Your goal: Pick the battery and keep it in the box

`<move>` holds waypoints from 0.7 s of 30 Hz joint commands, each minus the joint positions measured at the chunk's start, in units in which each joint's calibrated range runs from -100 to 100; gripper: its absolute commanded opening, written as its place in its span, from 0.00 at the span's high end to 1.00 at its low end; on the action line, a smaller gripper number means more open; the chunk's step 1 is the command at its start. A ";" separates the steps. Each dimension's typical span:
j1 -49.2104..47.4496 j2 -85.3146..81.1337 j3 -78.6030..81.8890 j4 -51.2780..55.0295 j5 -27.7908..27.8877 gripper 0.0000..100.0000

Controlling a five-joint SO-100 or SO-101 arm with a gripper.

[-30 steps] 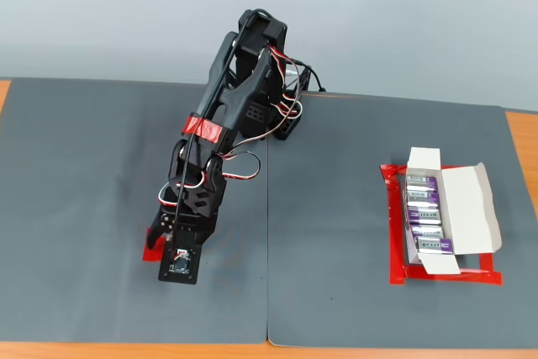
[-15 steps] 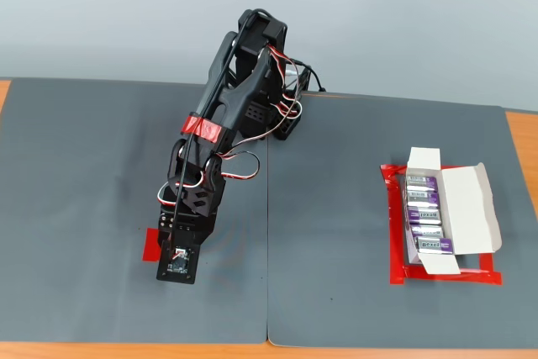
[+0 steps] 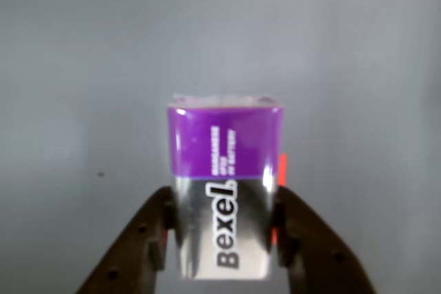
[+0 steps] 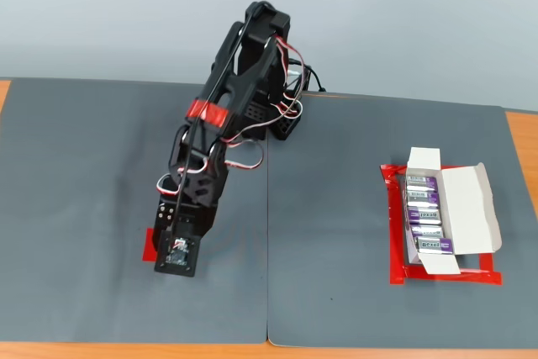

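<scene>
In the fixed view the arm point(image 4: 225, 115) reaches down toward the lower left of the frame, its wrist over a red tape patch point(image 4: 150, 244) on the grey mat point(image 4: 84, 166). The gripper itself is hidden under the wrist there.

The wrist view shows it plainly: the gripper point(image 3: 226, 222) is closed on the battery point(image 3: 224, 191), one dark finger pressed to each narrow side of the silver lower half, with the purple end sticking out beyond the tips at frame centre. A sliver of red shows just right of the battery.

The battery looks like a rigid, compact block, probably dense for its size and unlikely to be harmed by a firm squeeze. Its glossy wrap reads as slippery, so the flat side faces are the sensible place to hold, and the hold looks fairly deep and square.

At the right of the fixed view the box point(image 4: 471, 208) lies open inside a red tape outline point(image 4: 393, 233), flaps spread, with a row of batteries point(image 4: 426, 212) already in it and little spare room visible.
</scene>
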 commanded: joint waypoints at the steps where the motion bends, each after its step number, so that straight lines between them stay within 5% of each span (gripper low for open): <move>1: -0.57 -6.82 -2.49 0.12 -0.12 0.98; 21: -14.30 -17.84 -17.77 22.17 -0.17 0.98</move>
